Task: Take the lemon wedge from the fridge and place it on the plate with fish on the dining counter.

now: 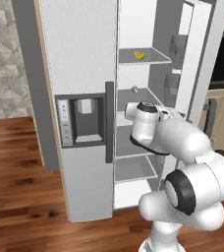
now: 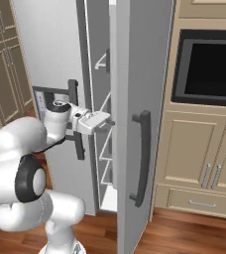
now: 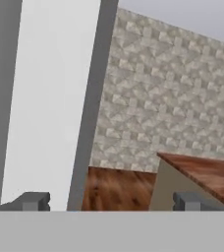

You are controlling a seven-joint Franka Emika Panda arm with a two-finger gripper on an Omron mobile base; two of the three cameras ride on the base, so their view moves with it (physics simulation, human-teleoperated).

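One fridge (image 1: 84, 74) door stands open; lemon wedge (image 1: 139, 55) sits alone on an upper shelf (image 1: 151, 60). Gripper (image 2: 106, 120) is wide open and empty; best to rise, then come in level over the wedge.

Kitchen, fridge (image 1: 84, 98), wall oven (image 2: 209, 64), wood cabinets (image 2: 204, 154)

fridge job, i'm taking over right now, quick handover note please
Gripper: fingers wide open, holding nothing, hanging in front of the open compartment.
Tall light grey fridge: right door swung open, left door shut.
Small bright yellow lemon wedge: on an upper shelf, untouched. A small beige-brown round lump sits one shelf below; leave it.
Done: door opened.
Left: reach in, grasp the wedge, carry it to the fish plate on the dining counter.
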